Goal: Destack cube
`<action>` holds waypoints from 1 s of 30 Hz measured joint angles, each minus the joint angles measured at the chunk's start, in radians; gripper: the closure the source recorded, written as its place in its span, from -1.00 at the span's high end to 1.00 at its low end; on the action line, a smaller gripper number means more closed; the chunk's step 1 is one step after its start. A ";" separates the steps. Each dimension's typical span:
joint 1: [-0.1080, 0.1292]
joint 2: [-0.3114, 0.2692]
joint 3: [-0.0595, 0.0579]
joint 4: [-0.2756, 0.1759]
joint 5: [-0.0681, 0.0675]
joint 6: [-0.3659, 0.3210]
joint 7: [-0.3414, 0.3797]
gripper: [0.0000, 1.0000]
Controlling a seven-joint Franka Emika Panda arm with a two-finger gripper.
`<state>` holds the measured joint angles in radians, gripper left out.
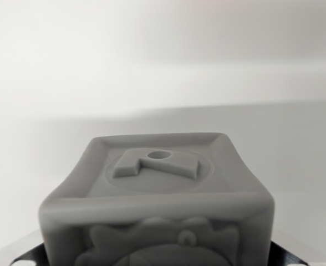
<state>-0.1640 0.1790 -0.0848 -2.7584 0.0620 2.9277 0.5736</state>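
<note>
Apparently I am holding the grey embossed cube (157,205) up close.
Below it nothing is showing, so destacking progress and finger spread: I cannot tell.

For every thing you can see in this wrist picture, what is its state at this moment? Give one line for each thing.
grey cube: upright, close to the camera, its embossed top face visible; whether it is held cannot be told.
gripper: black fingers partly in view at the bottom corners, one on each side of the cube.
</note>
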 joint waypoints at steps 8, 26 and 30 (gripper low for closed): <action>-0.023 0.077 0.029 0.015 0.024 0.064 -0.018 -1.00; -0.056 0.178 0.062 0.041 0.027 0.140 -0.022 -1.00; -0.058 0.181 0.063 0.043 0.027 0.142 -0.022 1.00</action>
<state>-0.2219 0.3603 -0.0214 -2.7153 0.0888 3.0698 0.5514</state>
